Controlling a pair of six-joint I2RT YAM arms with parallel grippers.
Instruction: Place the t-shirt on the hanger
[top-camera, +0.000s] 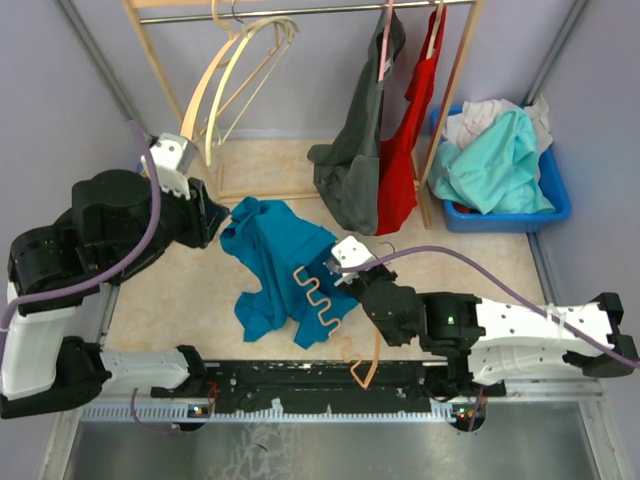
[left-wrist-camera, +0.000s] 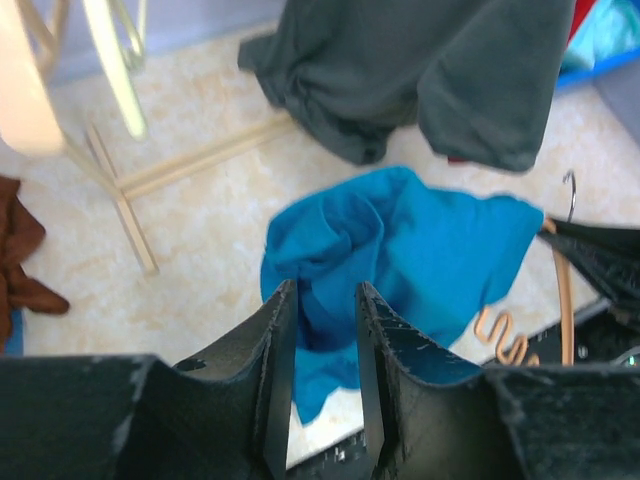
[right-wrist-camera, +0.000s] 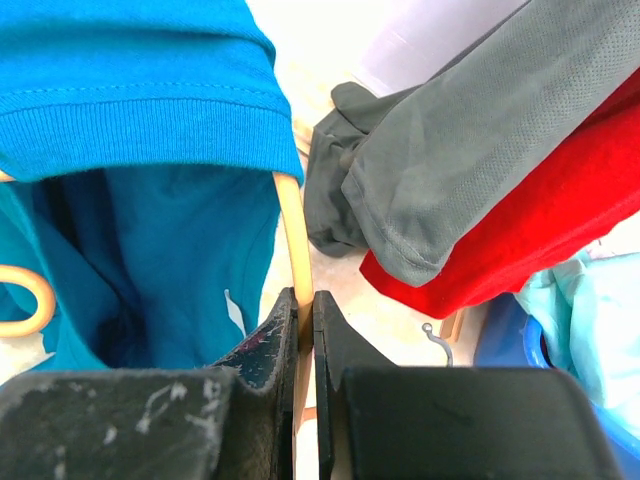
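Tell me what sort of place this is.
Most likely a test cell staged as a closet or laundry corner: a wooden clothes rack with a metal rail carries a dark grey shirt and a red garment, and a blue plastic bin beside it is heaped with clothes.

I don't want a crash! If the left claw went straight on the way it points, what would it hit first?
Most likely the blue t-shirt: the left claw points at its bunched cloth, with nothing visible between. Depth is hard to judge.
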